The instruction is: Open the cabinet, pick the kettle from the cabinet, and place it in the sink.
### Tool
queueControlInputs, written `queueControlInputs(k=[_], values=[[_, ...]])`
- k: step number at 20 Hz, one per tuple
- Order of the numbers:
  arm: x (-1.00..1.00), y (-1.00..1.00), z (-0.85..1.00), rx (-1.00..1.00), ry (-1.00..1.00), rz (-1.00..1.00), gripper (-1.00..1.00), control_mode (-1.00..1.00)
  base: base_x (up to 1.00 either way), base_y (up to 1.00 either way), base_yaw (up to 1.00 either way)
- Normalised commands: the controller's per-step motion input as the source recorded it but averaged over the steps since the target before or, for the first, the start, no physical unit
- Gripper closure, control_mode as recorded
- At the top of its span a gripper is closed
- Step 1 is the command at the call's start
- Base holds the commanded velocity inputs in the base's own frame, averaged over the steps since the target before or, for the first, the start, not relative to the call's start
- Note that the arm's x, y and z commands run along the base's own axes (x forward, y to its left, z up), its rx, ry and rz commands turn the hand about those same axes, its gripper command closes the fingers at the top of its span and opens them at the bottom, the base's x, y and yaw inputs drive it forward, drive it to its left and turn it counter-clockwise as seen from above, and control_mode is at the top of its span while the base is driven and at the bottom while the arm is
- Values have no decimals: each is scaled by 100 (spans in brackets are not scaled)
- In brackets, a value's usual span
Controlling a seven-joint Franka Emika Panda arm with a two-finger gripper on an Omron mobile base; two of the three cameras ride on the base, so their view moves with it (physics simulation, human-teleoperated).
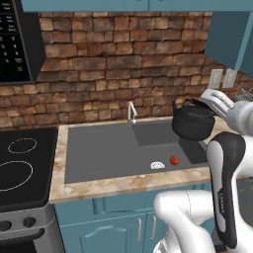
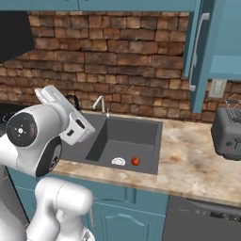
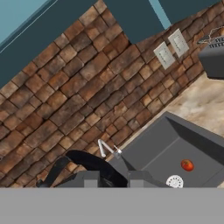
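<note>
One kettle [image 1: 192, 120] hangs above the right side of the sink [image 1: 99, 148], my jaws clamped on its arched handle, so I judge it ready for lowering. Below lie a red tomato [image 1: 174, 160] and the drain [image 1: 157, 165]. Cabinet [image 2: 200, 56] door stands open.

**Surfaces and finishes around the dark grey sink**

The large rectangular dark grey sink [image 1: 108, 148] looks matt and smooth, like moulded composite. Around it, the beige marbled stone counter [image 2: 197, 160] appears polished. At the sink's back rim, the small curved faucet [image 1: 130, 113] looks like bright metal. Above the sink's right end, the squat black kettle [image 1: 191, 121] has a faint sheen on its rounded body. Behind the sink, the red-brown brick wall [image 1: 113, 69] looks rough and matt. The teal-blue wall cabinet [image 2: 207, 47] looks smoothly painted, with a silvery metal bar handle [image 2: 196, 47].
</note>
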Motion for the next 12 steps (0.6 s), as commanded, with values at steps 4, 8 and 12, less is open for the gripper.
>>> queueControlInputs(k=[4, 8, 12], values=[[0, 0, 0, 0, 0, 0, 100, 100, 15, 0, 0], [0, 0, 0, 0, 0, 0, 100, 100, 8, 0, 0], [0, 0, 0, 0, 0, 0, 100, 100, 0, 0, 0]])
